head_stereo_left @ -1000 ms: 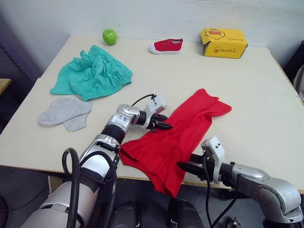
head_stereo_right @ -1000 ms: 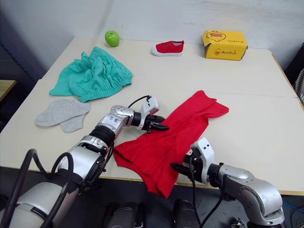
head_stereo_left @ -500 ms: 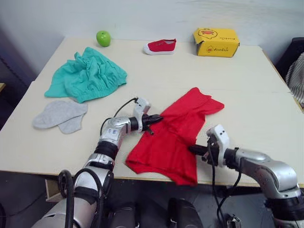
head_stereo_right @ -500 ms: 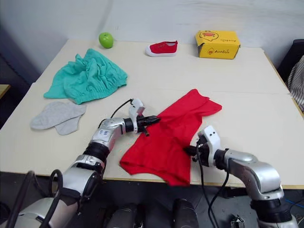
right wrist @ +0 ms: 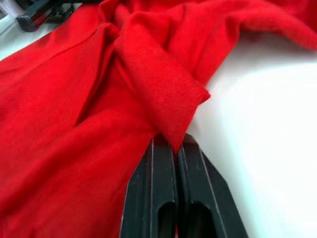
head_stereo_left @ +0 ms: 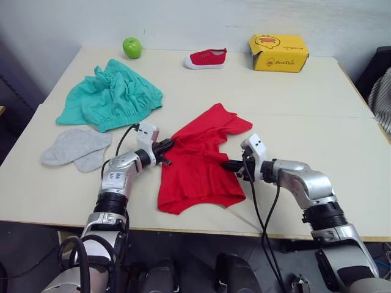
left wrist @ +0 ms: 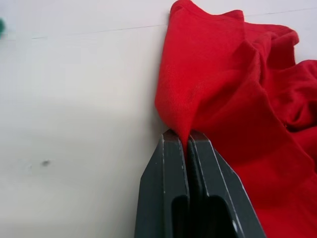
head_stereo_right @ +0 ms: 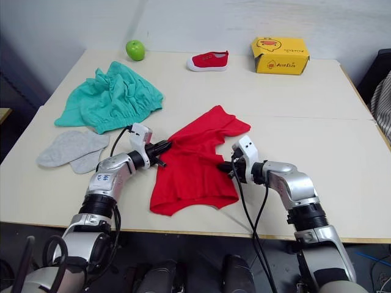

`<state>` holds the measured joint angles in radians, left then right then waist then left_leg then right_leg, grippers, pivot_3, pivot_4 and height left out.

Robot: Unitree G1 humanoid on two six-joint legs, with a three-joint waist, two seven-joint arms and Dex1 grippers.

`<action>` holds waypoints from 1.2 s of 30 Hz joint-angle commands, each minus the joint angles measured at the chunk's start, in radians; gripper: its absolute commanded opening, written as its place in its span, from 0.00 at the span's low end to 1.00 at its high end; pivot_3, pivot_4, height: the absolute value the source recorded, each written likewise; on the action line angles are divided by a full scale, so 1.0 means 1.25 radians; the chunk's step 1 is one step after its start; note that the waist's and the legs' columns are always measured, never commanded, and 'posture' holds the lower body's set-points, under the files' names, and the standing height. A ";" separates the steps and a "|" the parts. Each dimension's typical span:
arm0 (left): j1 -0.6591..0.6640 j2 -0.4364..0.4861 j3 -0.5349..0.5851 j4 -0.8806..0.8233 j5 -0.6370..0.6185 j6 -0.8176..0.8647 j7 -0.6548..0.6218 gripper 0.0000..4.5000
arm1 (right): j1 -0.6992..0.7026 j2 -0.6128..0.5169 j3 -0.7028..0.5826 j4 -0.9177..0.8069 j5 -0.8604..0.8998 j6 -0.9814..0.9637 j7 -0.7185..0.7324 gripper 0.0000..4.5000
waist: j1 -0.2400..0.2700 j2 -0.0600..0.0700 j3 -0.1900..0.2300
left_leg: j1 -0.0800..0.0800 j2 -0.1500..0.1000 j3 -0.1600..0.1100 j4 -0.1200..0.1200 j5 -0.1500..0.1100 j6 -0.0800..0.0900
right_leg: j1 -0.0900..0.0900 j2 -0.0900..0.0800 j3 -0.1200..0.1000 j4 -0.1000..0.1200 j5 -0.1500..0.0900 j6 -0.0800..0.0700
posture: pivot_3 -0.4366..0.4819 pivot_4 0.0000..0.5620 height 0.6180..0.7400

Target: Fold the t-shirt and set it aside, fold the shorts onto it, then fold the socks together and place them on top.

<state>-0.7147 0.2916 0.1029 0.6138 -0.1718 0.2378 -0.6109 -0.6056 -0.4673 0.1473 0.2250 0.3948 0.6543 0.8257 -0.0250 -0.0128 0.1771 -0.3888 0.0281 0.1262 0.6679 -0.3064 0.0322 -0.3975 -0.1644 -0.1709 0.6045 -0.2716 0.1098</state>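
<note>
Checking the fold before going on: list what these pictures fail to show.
- The t-shirt's underside: head views, hidden against the tabletop.
- Print on the yellow box: head views, too small to read.
- Striped cloth at the table's right: cut off by the frame edge.
- The t-shirt's outline: wrist views, cropped by the frame.

The left hand (left wrist: 187, 136) has its two dark fingers (left wrist: 166, 188) pressed together, pinching a narrow fold of the red t-shirt (left wrist: 233, 94) between their tips. From that pinch the cloth rises in a taut ridge and spreads away into loose, rumpled folds, with a hemmed edge running along the far side. The t-shirt lies on the pale tabletop (left wrist: 74, 109), which is bare beside the cloth apart from a small dark speck (left wrist: 45, 162) and a thin seam line (left wrist: 94, 32).
</note>
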 commanded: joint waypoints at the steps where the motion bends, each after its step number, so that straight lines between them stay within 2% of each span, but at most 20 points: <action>1: -0.004 0.041 -0.023 -0.004 0.000 0.044 -0.063 0.00 | 0.000 -0.006 -0.027 -0.007 0.008 0.006 0.019 0.01 | -0.001 0.000 0.000 | 0.000 0.000 0.000 0.000 0.000 0.000 | 0.000 0.000 0.000 0.000 0.000 0.000 | 0.48 0.27 1.00; 2: 0.005 0.051 -0.030 -0.017 0.002 0.045 -0.075 0.00 | 0.005 -0.010 -0.046 -0.019 0.020 0.017 0.016 0.05 | -0.002 0.000 0.000 | 0.000 0.000 0.000 0.000 0.000 0.000 | 0.000 0.000 0.000 0.000 0.000 0.000 | 0.48 0.27 1.00; 4: 0.026 0.074 -0.035 -0.053 0.004 0.052 -0.085 0.11 | 0.029 -0.043 -0.062 -0.072 0.042 0.009 0.065 0.14 | -0.002 0.001 0.000 | 0.000 0.000 0.000 0.000 0.000 0.000 | 0.000 0.000 0.000 0.000 0.000 0.000 | 0.48 0.27 1.00; 7: 0.071 0.123 -0.053 -0.130 0.006 0.026 -0.143 0.29 | 0.059 -0.085 -0.085 -0.118 0.027 -0.032 0.078 0.36 | -0.005 0.001 0.000 | 0.000 0.000 0.000 -0.001 0.000 0.000 | 0.000 0.000 0.000 0.000 0.000 0.000 | 0.48 0.27 1.00; 9: 0.108 0.169 -0.057 -0.156 0.022 -0.055 -0.174 0.43 | 0.088 -0.120 -0.099 -0.129 -0.028 -0.204 0.106 0.52 | -0.005 0.001 0.001 | 0.000 0.001 0.001 -0.001 0.000 0.000 | -0.001 0.000 0.001 -0.001 0.000 0.000 | 0.48 0.27 1.00; 11: 0.176 0.281 -0.079 -0.189 0.079 -0.289 -0.254 0.58 | 0.165 -0.188 -0.112 -0.101 -0.104 -0.467 0.170 0.69 | -0.004 0.001 0.001 | 0.001 0.001 0.002 -0.002 0.000 -0.001 | -0.001 0.001 0.001 -0.001 0.000 0.000 | 0.48 0.27 1.00; 13: 0.212 0.348 -0.092 -0.180 0.098 -0.451 -0.318 0.73 | 0.205 -0.236 -0.105 -0.029 -0.167 -0.686 0.211 0.85 | -0.003 0.001 0.001 | 0.001 0.001 0.004 -0.004 -0.001 -0.002 | -0.004 0.001 0.002 -0.001 0.000 0.000 | 0.48 0.27 1.00; 15: 0.218 0.372 -0.094 -0.139 0.090 -0.557 -0.343 0.87 | 0.196 -0.258 -0.085 0.074 -0.227 -0.876 0.214 1.00 | -0.002 0.002 0.001 | 0.002 0.001 0.007 -0.005 -0.001 -0.001 | -0.004 0.001 0.005 -0.002 0.000 0.000 | 0.48 0.27 1.00; 17: 0.217 0.392 -0.108 -0.096 0.096 -0.685 -0.372 0.99 | 0.166 -0.261 -0.066 0.185 -0.274 -1.033 0.212 1.00 | -0.002 0.003 0.002 | 0.002 0.000 0.009 -0.004 -0.001 0.001 | -0.004 0.000 0.007 -0.002 0.001 0.002 | 0.48 0.27 1.00; 19: 0.217 0.407 -0.126 -0.045 0.104 -0.801 -0.407 0.99 | 0.126 -0.256 -0.035 0.293 -0.317 -1.163 0.218 1.00 | -0.005 0.003 0.002 | 0.003 0.000 0.011 -0.003 -0.001 0.002 | -0.004 -0.001 0.009 -0.002 0.003 0.003 | 0.48 0.27 1.00; 22: 0.212 0.409 -0.145 0.001 0.126 -0.912 -0.400 0.99 | 0.062 -0.231 0.013 0.410 -0.372 -1.298 0.202 1.00 | -0.008 0.003 0.002 | 0.005 0.001 0.013 -0.003 -0.001 0.002 | -0.004 -0.001 0.010 -0.001 0.003 0.002 | 0.48 0.27 1.00; 26: 0.187 0.384 -0.164 0.028 0.182 -1.002 -0.338 0.99 | -0.007 -0.183 0.065 0.495 -0.421 -1.403 0.180 1.00 | -0.018 0.003 0.002 | 0.015 0.002 0.015 -0.004 -0.002 0.002 | 0.005 0.000 0.010 -0.002 0.003 0.002 | 0.48 0.27 1.00; 36: 0.135 0.332 -0.225 0.084 0.270 -1.053 -0.244 0.99 | -0.093 -0.097 0.165 0.555 -0.526 -1.487 0.126 1.00 | -0.025 0.004 -0.002 | 0.016 0.003 0.015 -0.004 -0.003 0.002 | 0.004 -0.001 0.011 0.001 0.002 0.001 | 0.48 0.27 1.00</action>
<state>-0.5463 0.7205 -0.1383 0.6867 0.1144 -1.0688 -0.9264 -0.7420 -0.6162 0.2748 0.8986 -0.1959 -1.1867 0.9694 -0.0556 -0.0077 0.1752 -0.3682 0.0314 0.1455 0.6630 -0.3101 0.0346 -0.3919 -0.1656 -0.1575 0.6057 -0.2686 0.1107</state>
